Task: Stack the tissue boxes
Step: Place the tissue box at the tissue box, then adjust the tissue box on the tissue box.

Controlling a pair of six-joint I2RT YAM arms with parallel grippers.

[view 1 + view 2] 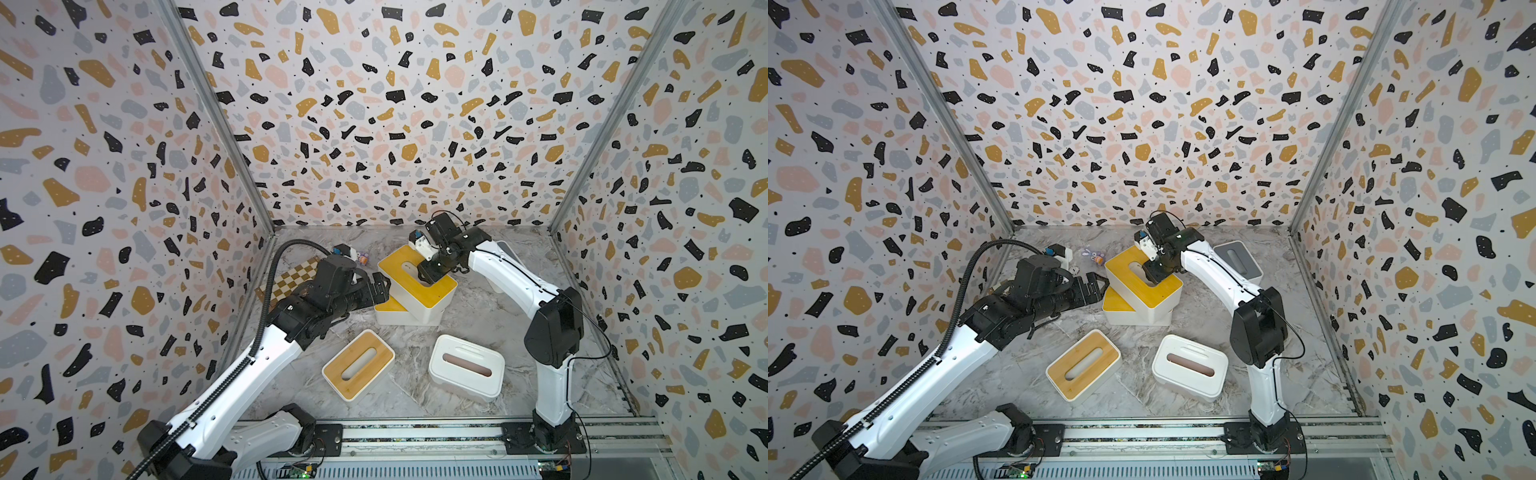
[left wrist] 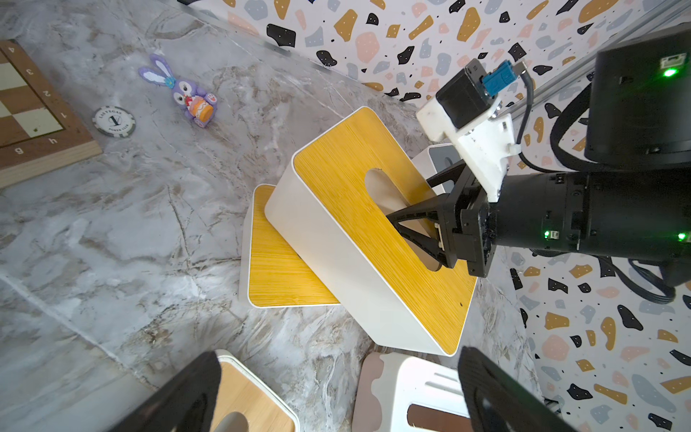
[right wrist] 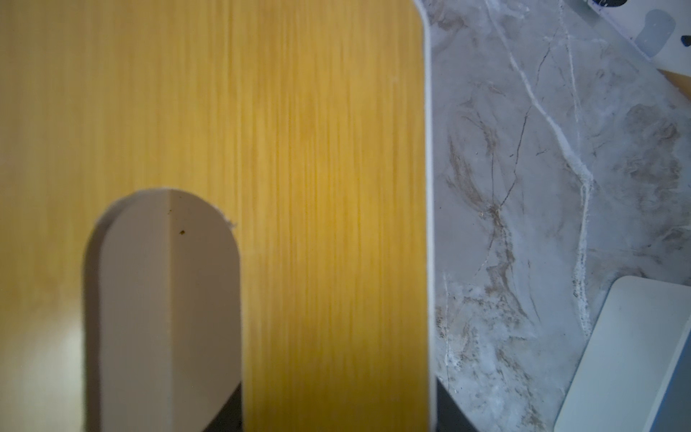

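Right end effector point(image 2: 413, 204) is pinching the upper yellow box point(image 2: 359, 239). One jaw is dipping into the oval slot and the other is sitting outside the long edge, so it's clamping the strip of lid in between. That box is sitting twisted and tilted over the lower yellow box point(image 2: 280, 269), around the middle of the frame in both top views. I can't tell if it's fully resting.

Left end effector point(image 1: 386, 289) is hanging just left of the pair, jaws spread wide, gripping nothing.

Lower in the frame, the light wood box point(image 1: 358, 365) and the white box point(image 1: 466, 368) are lying apart on the desk point(image 1: 478, 316). The grey box point(image 1: 1239, 259) is sitting behind the right arm. Chessboard point(image 1: 297, 276), rabbit toy point(image 2: 183, 93) and poker chip point(image 2: 114, 121) are sitting left of the stack.
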